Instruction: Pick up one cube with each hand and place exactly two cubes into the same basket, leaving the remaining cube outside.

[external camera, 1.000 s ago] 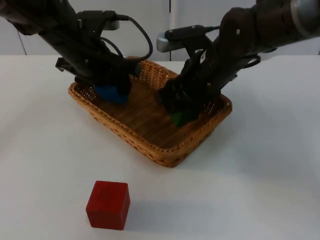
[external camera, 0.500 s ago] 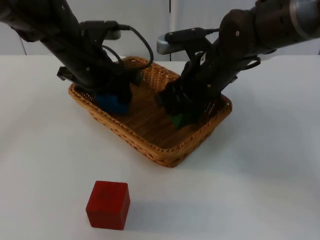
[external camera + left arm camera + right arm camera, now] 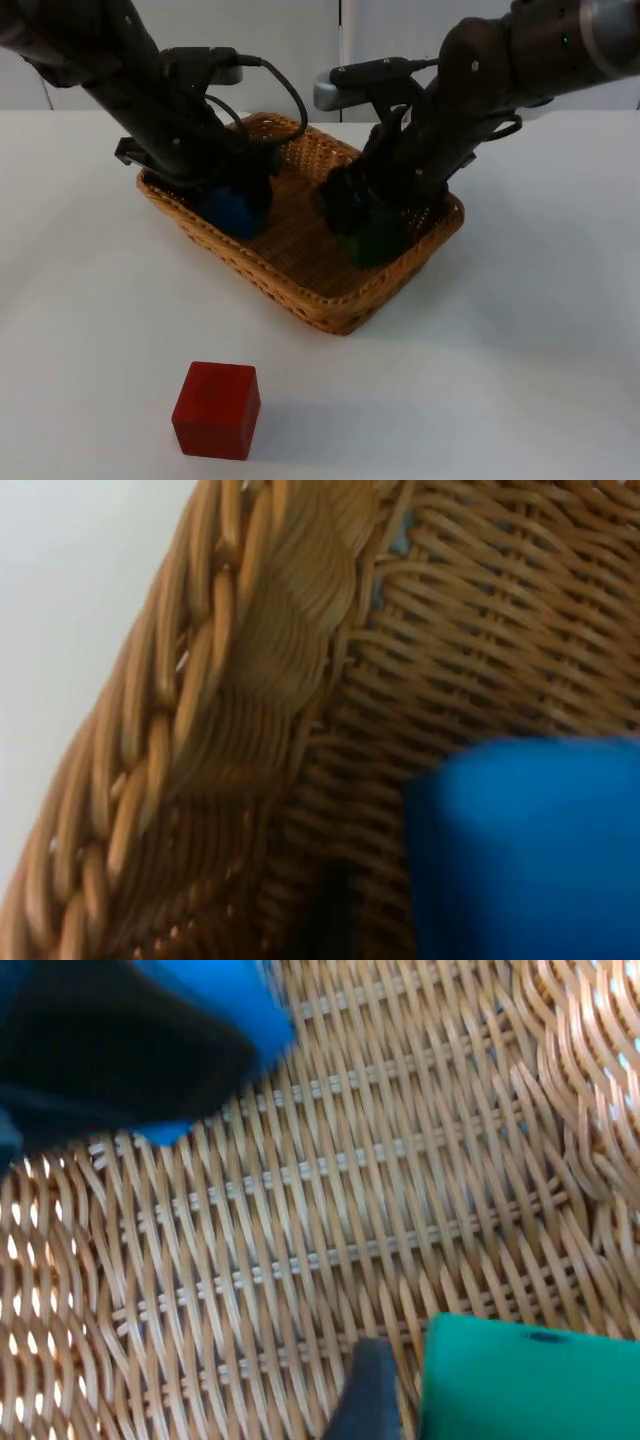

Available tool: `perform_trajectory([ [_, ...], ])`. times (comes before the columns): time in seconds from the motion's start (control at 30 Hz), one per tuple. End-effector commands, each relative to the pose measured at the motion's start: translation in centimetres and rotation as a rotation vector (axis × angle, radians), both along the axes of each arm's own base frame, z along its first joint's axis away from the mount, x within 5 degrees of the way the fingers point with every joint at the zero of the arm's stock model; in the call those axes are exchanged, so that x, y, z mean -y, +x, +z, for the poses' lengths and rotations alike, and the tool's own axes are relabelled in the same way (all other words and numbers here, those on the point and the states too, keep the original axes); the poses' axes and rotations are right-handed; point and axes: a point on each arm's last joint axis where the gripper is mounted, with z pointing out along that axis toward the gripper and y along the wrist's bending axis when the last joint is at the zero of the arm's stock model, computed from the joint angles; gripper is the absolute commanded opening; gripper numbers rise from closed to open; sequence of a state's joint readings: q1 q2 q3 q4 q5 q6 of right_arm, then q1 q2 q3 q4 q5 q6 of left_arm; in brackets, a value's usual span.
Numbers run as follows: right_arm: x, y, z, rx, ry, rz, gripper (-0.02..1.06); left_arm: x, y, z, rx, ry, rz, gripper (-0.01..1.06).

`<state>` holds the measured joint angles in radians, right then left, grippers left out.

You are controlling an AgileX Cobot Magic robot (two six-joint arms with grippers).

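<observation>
Both claws down inside wicker basket, one cube at each.
L claw low at basket's L end, blue cube betw. its fingers; grip state: cannot tell. R claw low at R end w/ green cube at its tips, a finger just beside cube; closed or not: cannot tell. Red cube on white surface, outside basket, well apart from both claws.

Both arms largely hide the blue cube and green cube.
</observation>
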<state>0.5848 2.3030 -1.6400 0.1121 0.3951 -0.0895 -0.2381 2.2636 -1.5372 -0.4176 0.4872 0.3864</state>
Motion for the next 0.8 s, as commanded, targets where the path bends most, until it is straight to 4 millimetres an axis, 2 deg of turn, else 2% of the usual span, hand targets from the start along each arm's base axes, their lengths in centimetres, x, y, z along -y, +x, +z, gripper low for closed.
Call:
perform_trajectory([
  [0.0, -0.3, -0.1, 0.6, 0.01, 0.011, 0.004, 0.69, 0.3, 0.0, 0.8, 0.012, -0.018, 0.003, 0.97],
  [0.07, -0.3, -0.1, 1.3, 0.023, 0.017, 0.005, 0.69, 0.3, 0.1, 1.4, 0.027, -0.021, 0.004, 1.05],
  [0.13, -0.3, -0.1, 1.6, 0.027, 0.016, 0.01, 0.69, 0.3, 0.1, 1.9, 0.037, -0.024, 0.004, 1.05],
  [0.23, -0.2, -0.2, 4.0, 0.072, 0.033, 0.021, 0.69, 0.3, 0.0, 4.0, 0.083, -0.035, 0.004, 1.05],
  [0.27, -0.2, -0.2, 4.0, 0.072, 0.033, 0.021, 0.69, 0.3, 0.0, 4.0, 0.083, -0.035, 0.004, 1.05],
  [0.37, 0.0, -0.5, 7.4, 0.14, 0.045, 0.056, 0.69, 0.3, -0.2, 6.9, 0.141, -0.05, 0.003, 1.05],
  [0.4, 0.0, -0.5, 7.4, 0.14, 0.045, 0.056, 0.69, 0.3, -0.2, 6.9, 0.141, -0.05, 0.003, 1.05],
  [0.43, 0.1, -0.7, 8.6, 0.156, 0.055, 0.057, 0.69, 0.2, -0.4, 8.7, 0.178, -0.058, 0.001, 1.05],
  [0.53, 0.6, -1.4, 11.8, 0.193, 0.08, 0.058, 0.69, 0.0, -1.1, 12.2, 0.254, -0.064, -0.006, 1.05],
  [0.57, 0.6, -1.4, 11.8, 0.193, 0.08, 0.058, 0.69, 0.0, -1.1, 12.2, 0.254, -0.064, -0.006, 1.05],
  [0.67, 1.2, -2.4, 15.1, 0.23, 0.103, 0.061, 0.69, -0.2, -1.8, 15.1, 0.317, -0.072, -0.011, 1.05],
  [0.7, 1.2, -2.4, 15.1, 0.23, 0.103, 0.061, 0.69, -0.2, -1.8, 15.1, 0.317, -0.072, -0.011, 1.05],
  [0.77, 1.7, -3.2, 17.6, 0.268, 0.128, 0.062, 0.69, -0.3, -2.5, 16.9, 0.348, -0.08, -0.016, 1.05],
])
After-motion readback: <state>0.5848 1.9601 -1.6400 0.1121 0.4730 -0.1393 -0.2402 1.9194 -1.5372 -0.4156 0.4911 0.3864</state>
